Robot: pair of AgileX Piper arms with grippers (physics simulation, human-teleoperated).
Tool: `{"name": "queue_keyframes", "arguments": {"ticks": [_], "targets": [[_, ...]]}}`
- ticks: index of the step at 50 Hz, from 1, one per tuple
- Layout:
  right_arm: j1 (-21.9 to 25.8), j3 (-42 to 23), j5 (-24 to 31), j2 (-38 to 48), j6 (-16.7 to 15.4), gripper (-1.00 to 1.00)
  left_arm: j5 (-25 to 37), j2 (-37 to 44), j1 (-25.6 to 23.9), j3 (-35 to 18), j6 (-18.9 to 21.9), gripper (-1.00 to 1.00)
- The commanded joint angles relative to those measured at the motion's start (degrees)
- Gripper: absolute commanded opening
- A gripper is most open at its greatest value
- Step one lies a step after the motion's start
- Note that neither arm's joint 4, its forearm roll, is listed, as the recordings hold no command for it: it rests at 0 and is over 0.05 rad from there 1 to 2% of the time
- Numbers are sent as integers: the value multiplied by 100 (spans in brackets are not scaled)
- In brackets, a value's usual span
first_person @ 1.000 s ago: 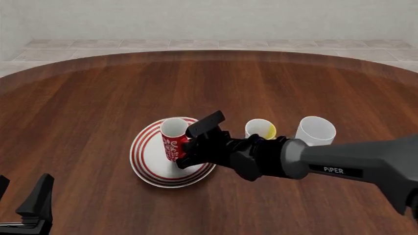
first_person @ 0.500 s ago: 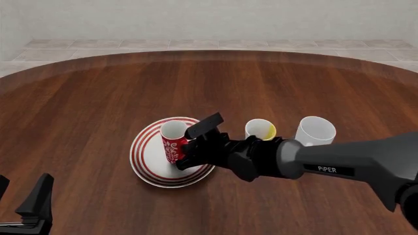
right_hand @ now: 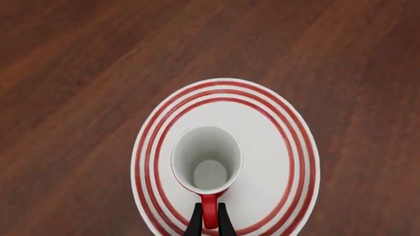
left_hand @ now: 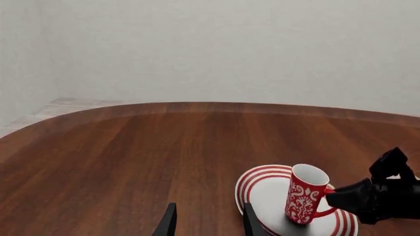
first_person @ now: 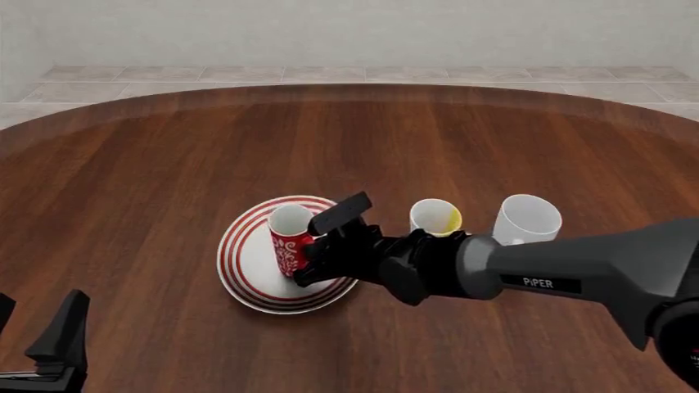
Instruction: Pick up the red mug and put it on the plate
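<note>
Three mugs stand on the brown wooden worktop, and one of them, the red mug, stands upright on the plate, its base on the white middle part. The plate lies near the middle of the worktop, a little toward the near edge. The right wrist view looks straight down into the mug's white inside, with the plate's red rings all around it.

The right pincer reaches in from the right and is clenched on the red mug's handle: in the right wrist view the two dark fingers press on either side of the red handle. In the left wrist view the same pincer shows as a dark shape at the handle side of the mug.

Beside the plate, toward the right edge, stands a yellow mug, partly behind the right arm, and just to the right of it a white mug. Both are upright and apart from the plate.

The left pincer hangs over the near left corner of the worktop, well apart from the plate, its fingers spread with nothing between them.
</note>
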Motion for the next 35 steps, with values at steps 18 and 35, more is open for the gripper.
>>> {"name": "queue_keyframes", "arguments": {"ticks": [18, 35], "targets": [[15, -36, -64, 120, 71, -100, -32, 0, 32, 19, -39, 100], [51, -16, -95, 141, 101, -100, 25, -1, 43, -43, -48, 100]]}}
